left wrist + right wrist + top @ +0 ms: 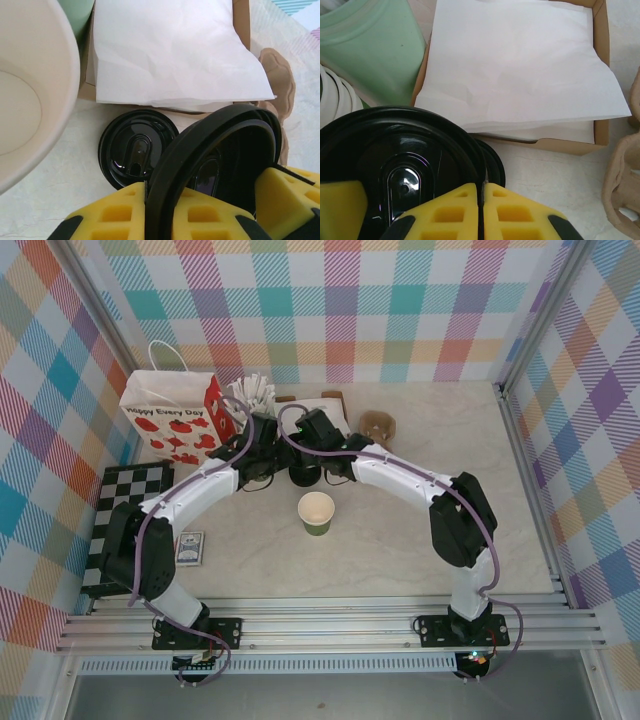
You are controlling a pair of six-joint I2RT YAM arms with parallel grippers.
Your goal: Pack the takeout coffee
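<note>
**A:** How does the left gripper stand?

**B:** Its pads are clamped on the rim of a black lid, which is held tilted on edge. The right gripper has its pads drawn to a thin seam where that lid's rim runs in.

**A:** Is it the same lid?

**B:** Each wrist view catches the other gripper's yellow pad across the lid.

**A:** What's around it?

**B:** The left wrist view gives a second lid flat on the table, just beside a brown box of white paper.

**A:** And the cup?

**B:** The top view places it. The cup, green with a cream inside, stands upright and open-topped. It is near both jaws without touching them, on the side toward the bases.
</note>
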